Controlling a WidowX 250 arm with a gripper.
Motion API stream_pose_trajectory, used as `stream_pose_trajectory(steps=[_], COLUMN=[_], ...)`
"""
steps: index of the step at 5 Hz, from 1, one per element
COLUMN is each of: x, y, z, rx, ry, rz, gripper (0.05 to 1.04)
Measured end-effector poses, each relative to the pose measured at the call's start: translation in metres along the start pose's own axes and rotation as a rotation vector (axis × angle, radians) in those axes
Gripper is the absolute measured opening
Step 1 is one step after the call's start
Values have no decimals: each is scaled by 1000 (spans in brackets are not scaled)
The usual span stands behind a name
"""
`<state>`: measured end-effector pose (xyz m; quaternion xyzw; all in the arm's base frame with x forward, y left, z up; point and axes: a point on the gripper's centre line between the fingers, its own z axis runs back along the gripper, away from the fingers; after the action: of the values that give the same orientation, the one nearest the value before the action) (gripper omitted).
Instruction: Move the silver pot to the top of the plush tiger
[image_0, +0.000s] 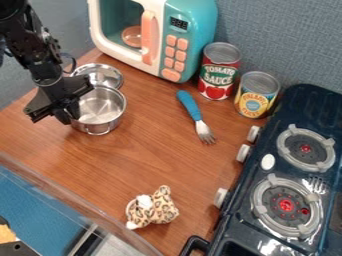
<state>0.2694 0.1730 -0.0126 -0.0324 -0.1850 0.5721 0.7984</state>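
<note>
hanging at the silver pot (101, 109)

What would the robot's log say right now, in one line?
silver pot: upright on counter | end effector: at pot's rim | plush tiger: on counter, apart from pot | task: pot not yet at tiger

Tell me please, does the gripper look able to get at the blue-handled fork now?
Probably yes: the fork lies uncovered, though the silver pot stands between, so the gripper would likely have to lift over it.
</note>
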Motion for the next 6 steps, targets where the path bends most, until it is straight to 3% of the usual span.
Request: stream_pose_trajectory(steps=[1,2,4,5,6], x=[1,-1,-1,-7,-31], y=[3,8,7,2,-12], z=[1,6,41,70,84], rx=[-3,4,8,-46,-93], ry=[4,35,72,54,60], rz=[9,-1,-65,-98,-163], gripper=[59,52,52,52,52])
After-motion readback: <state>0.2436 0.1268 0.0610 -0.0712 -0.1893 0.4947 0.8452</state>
